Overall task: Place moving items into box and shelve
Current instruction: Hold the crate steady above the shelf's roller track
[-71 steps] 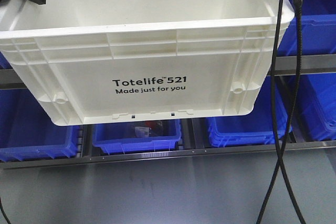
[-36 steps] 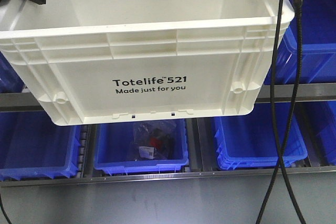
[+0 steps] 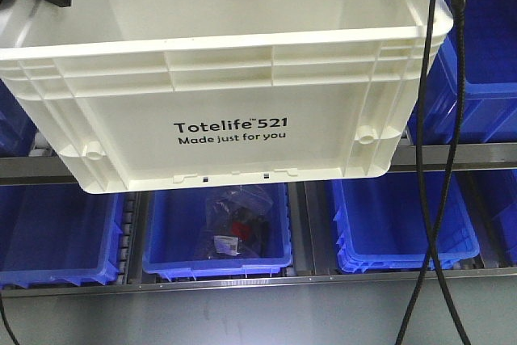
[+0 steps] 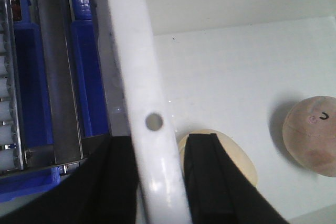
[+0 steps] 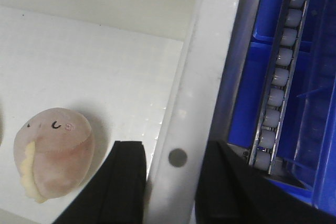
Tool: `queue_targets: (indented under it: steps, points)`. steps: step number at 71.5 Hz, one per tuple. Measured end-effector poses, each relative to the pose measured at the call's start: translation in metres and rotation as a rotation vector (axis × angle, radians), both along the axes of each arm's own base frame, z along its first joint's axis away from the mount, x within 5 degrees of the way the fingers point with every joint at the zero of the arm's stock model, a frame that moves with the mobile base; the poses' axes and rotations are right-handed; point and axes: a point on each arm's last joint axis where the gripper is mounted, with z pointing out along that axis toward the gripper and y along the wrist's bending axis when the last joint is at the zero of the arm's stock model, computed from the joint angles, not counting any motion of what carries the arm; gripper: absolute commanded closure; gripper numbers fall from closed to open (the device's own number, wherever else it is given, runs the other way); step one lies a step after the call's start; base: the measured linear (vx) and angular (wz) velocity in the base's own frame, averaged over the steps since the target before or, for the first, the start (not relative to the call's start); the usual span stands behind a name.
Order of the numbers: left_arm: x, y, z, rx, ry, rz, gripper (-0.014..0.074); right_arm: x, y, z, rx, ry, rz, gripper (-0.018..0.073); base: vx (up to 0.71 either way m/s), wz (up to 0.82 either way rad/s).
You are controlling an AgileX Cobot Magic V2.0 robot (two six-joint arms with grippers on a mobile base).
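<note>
The white box [image 3: 226, 111], printed "Totelife 521", hangs in the air in front of the shelf, carried by both arms. My left gripper [image 4: 160, 182] is shut on the box's left rim [image 4: 139, 77], one finger outside the wall and one inside. My right gripper [image 5: 173, 182] is shut on the right rim [image 5: 210, 51] in the same way. Two moving items lie on the box floor. The cream-yellow ball [image 4: 239, 163] lies below the left inner finger, partly hidden by it in the left wrist view. The pink-brown ball [image 5: 52, 150] with a yellow seam lies a little left of the right inner finger.
Behind and below the box runs a shelf of blue bins [image 3: 404, 224] on roller tracks [image 5: 278, 87], with grey metal rails [image 3: 242, 280]. The middle bin holds a plastic bag of dark and red parts [image 3: 234, 224]. Two black cables [image 3: 440, 199] hang down on the right.
The shelf rails and blue bins have slid downward in the front view, showing more of the lower row. The box keeps its place in the frame, held by both grippers.
</note>
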Motion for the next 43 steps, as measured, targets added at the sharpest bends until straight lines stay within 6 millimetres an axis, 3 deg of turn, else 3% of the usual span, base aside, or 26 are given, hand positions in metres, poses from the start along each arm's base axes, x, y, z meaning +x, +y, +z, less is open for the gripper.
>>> queue_targets:
  steps: [43]
  points:
    - [0.0000,0.0000,0.0000,0.000,0.000,0.000,0.0613,0.0000,0.0000,0.0000,0.000,0.000,0.000,0.0570,0.00,0.00]
